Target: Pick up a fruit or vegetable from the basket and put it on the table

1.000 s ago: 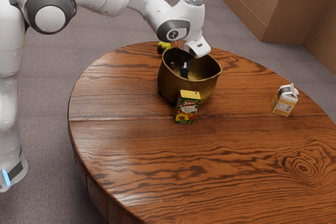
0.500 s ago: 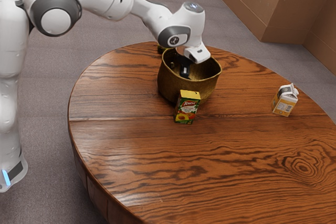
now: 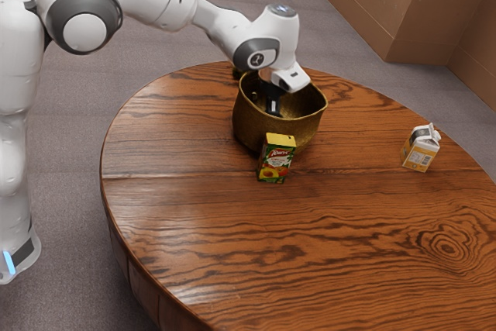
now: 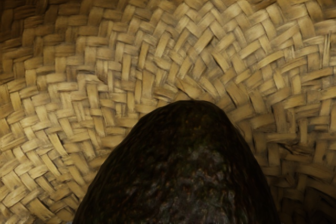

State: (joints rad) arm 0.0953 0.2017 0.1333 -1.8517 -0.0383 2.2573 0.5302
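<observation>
Inside woven basket (image 3: 260,125), claw (image 3: 273,111), dark avocado (image 4: 184,171)

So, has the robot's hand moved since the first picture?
Yes. Judged against the rim of the basket, which stayed put, the hand has gone down slightly, deeper inside.

You see a dark, mottled green-brown avocado (image 4: 184,171), a golden-tan herringbone-woven basket (image 3: 271,125) and a red-brown table (image 3: 232,238) streaked with dark grain.
</observation>
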